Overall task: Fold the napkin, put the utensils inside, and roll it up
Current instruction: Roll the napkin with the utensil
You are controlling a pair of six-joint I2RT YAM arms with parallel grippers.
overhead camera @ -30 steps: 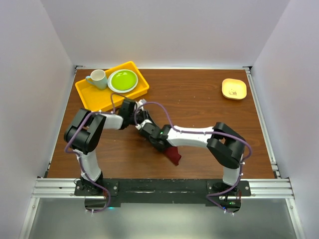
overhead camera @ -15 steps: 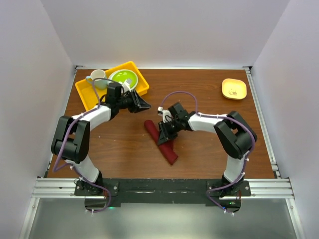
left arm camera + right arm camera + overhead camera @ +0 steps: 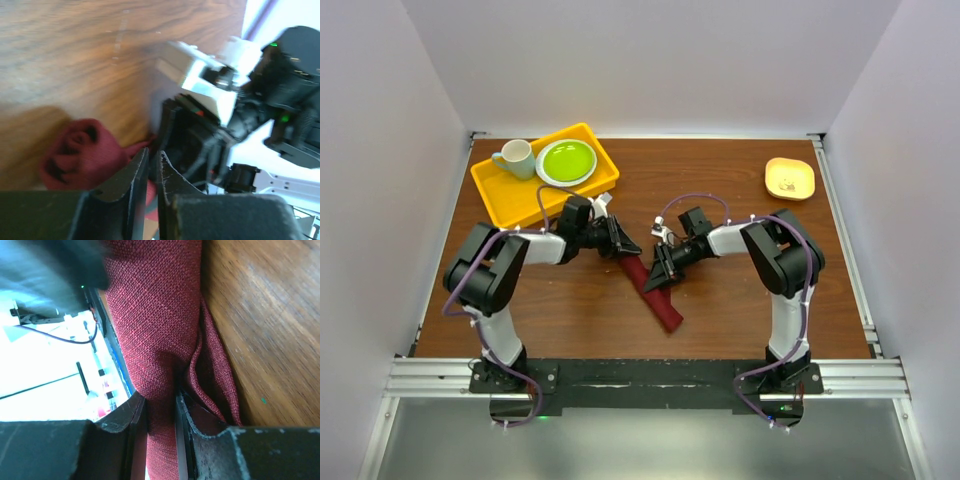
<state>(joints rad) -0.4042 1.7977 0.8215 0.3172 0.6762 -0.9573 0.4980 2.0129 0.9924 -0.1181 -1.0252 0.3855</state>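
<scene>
- Presently the napkin [image 3: 657,303] lies on the desk [image 3: 740,320] as a tight maroon roll, slanting from between the two pincers down toward the arm bases.
- The right pincer [image 3: 660,277] sits on the roll's middle stretch, coming at it from the right side.
- From the right wrist, its fingers [image 3: 187,422] stand narrow and clamp a thick fold of the cloth; the weave runs up and away from the pincer, with a looser flap bulging out on the wood side.
- The left pincer [image 3: 623,246] is at the roll's far end, touching or nearly touching it, just across from the right pincer.
- From the left wrist, the spiral end of the roll shows just left of the fingers [image 3: 132,175], which are drawn to a thin slit. A sliver of red shows in that slit, but I cannot tell whether cloth is actually pinched there.
- Beyond the left pincer, well apart, a yellow tray [image 3: 500,195] carries a mug [image 3: 517,158] and a green plate [image 3: 566,160].
- Far beyond the right pincer, near the desk's back right corner, rests a small yellow dish [image 3: 789,178].
</scene>
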